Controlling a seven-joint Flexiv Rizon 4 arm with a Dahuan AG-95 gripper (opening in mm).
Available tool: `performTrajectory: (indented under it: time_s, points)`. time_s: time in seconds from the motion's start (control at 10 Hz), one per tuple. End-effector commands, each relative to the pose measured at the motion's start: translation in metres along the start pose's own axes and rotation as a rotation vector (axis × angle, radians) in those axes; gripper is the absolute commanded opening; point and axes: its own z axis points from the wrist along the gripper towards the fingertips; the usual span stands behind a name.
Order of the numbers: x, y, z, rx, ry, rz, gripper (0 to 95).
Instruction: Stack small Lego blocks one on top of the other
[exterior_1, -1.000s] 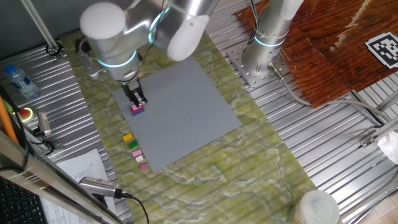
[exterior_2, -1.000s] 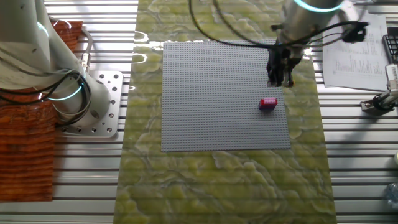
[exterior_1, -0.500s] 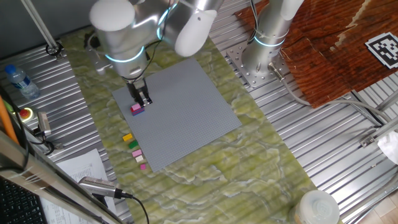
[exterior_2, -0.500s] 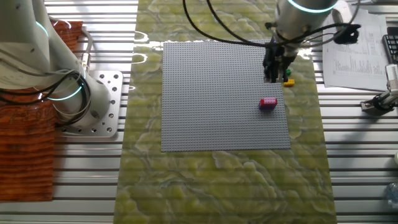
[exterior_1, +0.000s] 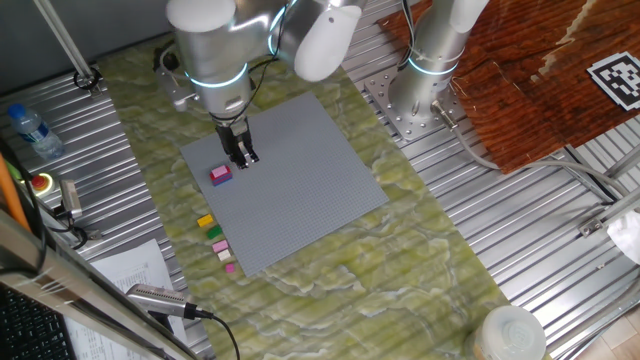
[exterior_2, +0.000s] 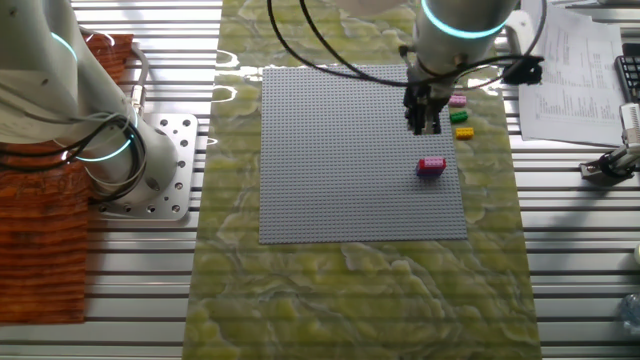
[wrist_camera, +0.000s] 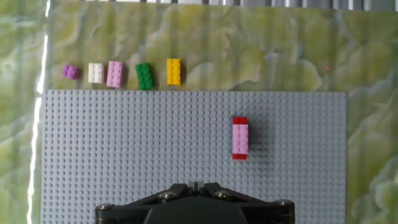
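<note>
A green marbled mat (exterior_1: 400, 260) covers the ribbed metal table (exterior_1: 560, 290), and on it lies the large grey square baseplate (exterior_1: 290, 180). Above the baseplate hangs the silver Flexiv arm (exterior_1: 215, 50), its gripper (exterior_1: 243, 158) pointing down over the plate, just beside the stacked blocks but clear of them; the 2 dark fingers look close together with nothing between them, though whether they are fully pressed together I cannot tell. On the baseplate sits a pink Lego block on a red Lego block (wrist_camera: 239, 138), the red one showing at both ends beneath the pink. Off the plate, on the mat along 1 edge, 5 loose small blocks lie in a row, apart from one another: a yellow block (wrist_camera: 173, 71), a green block (wrist_camera: 143, 76), a pale pink block (wrist_camera: 115, 73), a white block (wrist_camera: 95, 72) and a small purple block (wrist_camera: 70, 71) at the far end.
</note>
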Motion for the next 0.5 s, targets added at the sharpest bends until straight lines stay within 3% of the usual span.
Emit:
performTrajectory:
  time_s: [0.1, 0.5]
  points:
    - [0.0002, 0.001, 0.0006, 0.027, 0.007, -0.003, 0.0]
    - [0.0005, 0.0017, 0.0024, 0.027, 0.005, 0.01, 0.0]
